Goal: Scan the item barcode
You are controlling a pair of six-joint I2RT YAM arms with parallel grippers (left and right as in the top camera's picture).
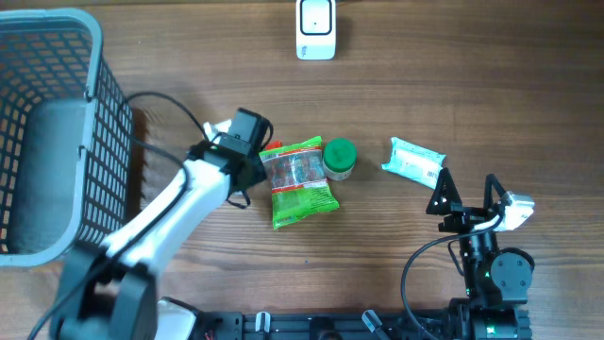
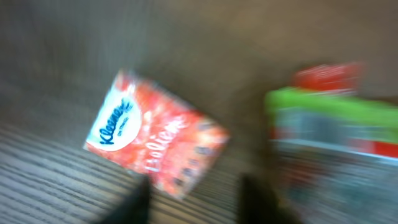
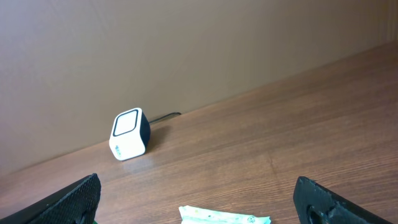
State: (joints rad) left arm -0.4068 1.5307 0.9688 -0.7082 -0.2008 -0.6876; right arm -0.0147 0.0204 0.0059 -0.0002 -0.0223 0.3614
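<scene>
Left gripper (image 2: pixel 196 200), jaws apart, hovered over the Kleenex pack (image 2: pixel 155 140), which lay flat on the desk (image 1: pixel 472 76) beside the green snack bag (image 1: pixel 300 181). Best to straddle its narrow width squarely before closing. Right gripper (image 1: pixel 466 194) jaws gaped wide, empty.

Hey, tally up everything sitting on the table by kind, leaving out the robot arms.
Basket: 1
Barcode scanner: 1
Soft packs (green snack bag, Kleenex pack, white-green packet): 3
Green-lidded jar: 1
Red item behind the green snack bag: 1
Total: 7
</scene>
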